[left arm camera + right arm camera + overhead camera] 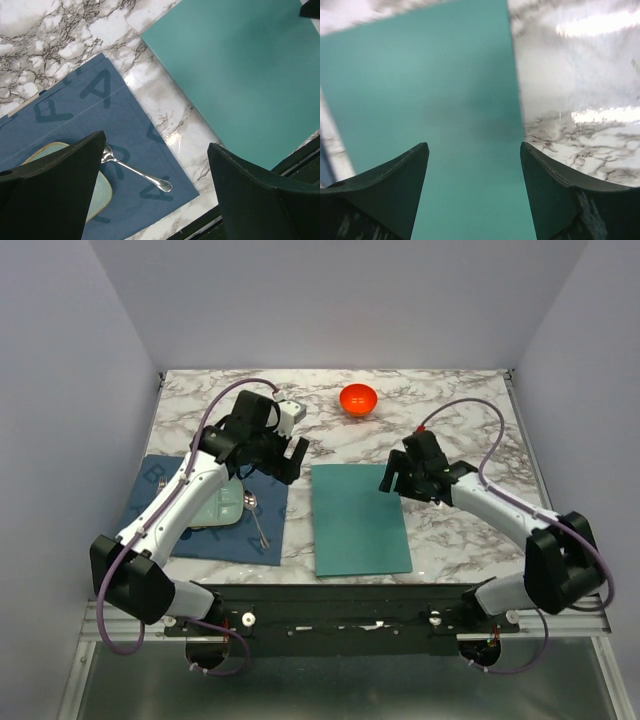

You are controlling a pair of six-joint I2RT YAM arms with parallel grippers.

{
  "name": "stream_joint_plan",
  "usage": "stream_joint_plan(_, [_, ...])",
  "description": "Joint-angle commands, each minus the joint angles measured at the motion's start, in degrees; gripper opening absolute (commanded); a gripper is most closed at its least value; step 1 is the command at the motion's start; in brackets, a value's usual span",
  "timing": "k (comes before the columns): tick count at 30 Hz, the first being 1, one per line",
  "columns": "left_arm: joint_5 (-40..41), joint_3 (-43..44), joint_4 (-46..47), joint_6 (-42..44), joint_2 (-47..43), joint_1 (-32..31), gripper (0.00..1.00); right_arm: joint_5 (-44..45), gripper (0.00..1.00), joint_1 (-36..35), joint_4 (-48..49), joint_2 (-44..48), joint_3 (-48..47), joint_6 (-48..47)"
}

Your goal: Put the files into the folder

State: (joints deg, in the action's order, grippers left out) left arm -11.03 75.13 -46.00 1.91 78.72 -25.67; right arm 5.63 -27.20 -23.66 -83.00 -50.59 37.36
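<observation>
Top external view: the folder (360, 520) lies flat and shut on the marble table (470, 400), in the middle between the two arms. Its long axis runs from the near edge toward the back wall. No files show here, so you cannot tell from this view where they are. The right gripper (395, 478) hangs with its jaws apart at the folder's far right corner and holds nothing. The left gripper (288, 458) is also spread and empty. It sits just off the folder's far left corner, above the far right corner of the blue mat (150, 490). On the mat are a pale tray (225, 508) and a spoon (258, 520). An orange bowl (358, 398) stands well apart at the back.

Left wrist view: the jaws stand wide and nothing is between them. The folder lies ahead and to the right of the fingers, across a strip of bare marble. The mat, spoon and tray edge lie directly below. No paper is visible.

Right wrist view: the jaws stand apart and empty above the teal cover. The folder's right long edge runs away from the camera and passes close by the right finger. No sheets are in sight.

Judgement: the right arm is the nearer one to the folder's edge. Locate the files before you commit to either arm.
</observation>
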Motion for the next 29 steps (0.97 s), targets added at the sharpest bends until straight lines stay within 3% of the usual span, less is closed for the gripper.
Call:
stream_joint_plan(1, [0.30, -0.16, -0.41, -0.59, -3.13, 0.27, 0.99, -4.90, 0.82, -0.31, 0.72, 11.16, -3.64, -10.88])
stream_joint_plan(2, [0.22, -0.51, -0.32, -0.59, -3.48, 0.44, 0.99, -5.36, 0.84, -0.40, 1.16, 13.72, -3.21, -12.04])
stream_joint_plan(3, [-0.57, -1.21, 0.11, -0.86, -4.70, 0.62, 0.99, -7.28, 1.00, -0.48, 2.29, 16.18, -2.24, -13.01])
stream_joint_plan(8, [-3.39, -4.82, 0.82, -1.65, -6.39, 1.06, 0.99, -10.46, 1.00, -0.57, 3.01, 31.38, 5.14, -14.95])
stream_joint_plan(11, [-2.42, -5.34, 1.00, -1.65, -6.91, 1.32, 0.99, -11.87, 1.00, -0.57, 0.81, 35.52, 6.55, -14.95])
stream_joint_plan(22, [2.50, -14.13, 5.74, -1.21, -12.71, 3.78, 0.99, -14.50, 1.00, -0.57, 0.19, 39.23, 10.42, -15.57])
stream_joint_plan(29, [1.97, -13.52, 5.66, -1.30, -12.45, 5.46, 0.99, -14.07, 1.00, -0.57, -1.56, 40.46, 10.07, -17.15])
